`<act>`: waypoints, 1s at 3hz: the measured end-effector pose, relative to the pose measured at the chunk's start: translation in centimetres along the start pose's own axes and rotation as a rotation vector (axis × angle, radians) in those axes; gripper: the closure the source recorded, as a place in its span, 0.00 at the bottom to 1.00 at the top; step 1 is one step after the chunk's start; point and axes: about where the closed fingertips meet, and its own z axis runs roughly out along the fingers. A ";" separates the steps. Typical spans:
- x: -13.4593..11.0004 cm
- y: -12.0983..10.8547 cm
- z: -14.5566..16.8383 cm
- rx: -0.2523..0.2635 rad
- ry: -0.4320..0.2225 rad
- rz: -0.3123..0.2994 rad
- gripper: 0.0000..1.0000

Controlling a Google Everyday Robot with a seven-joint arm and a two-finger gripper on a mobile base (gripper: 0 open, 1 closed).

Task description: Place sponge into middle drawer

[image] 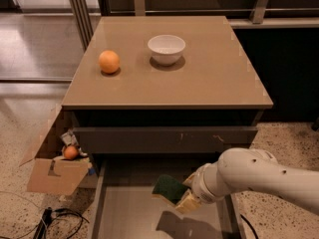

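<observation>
The sponge point(168, 188), dark green on top with a yellow underside, hangs in the air over the open middle drawer point(129, 215), whose floor is flat and grey-brown. My gripper point(184, 195) is shut on the sponge's right end and sits above the drawer's middle, a little to the right. Its shadow falls on the drawer floor below. My white arm reaches in from the right. The drawer above, with a dark front panel bearing small pale scratches point(164, 139), is closed.
A tan cabinet top point(209, 78) holds an orange point(109, 61) and a white bowl point(166, 49). A cardboard box point(55, 171) with a small orange thing in it stands on the floor at the left. Cables point(50, 218) lie at the lower left.
</observation>
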 end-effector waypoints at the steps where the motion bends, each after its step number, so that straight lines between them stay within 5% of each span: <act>1: 0.6 -1.3 5.1 0.024 -0.010 0.009 1.00; 3: 0.3 -5.6 12.4 0.047 -0.078 0.020 1.00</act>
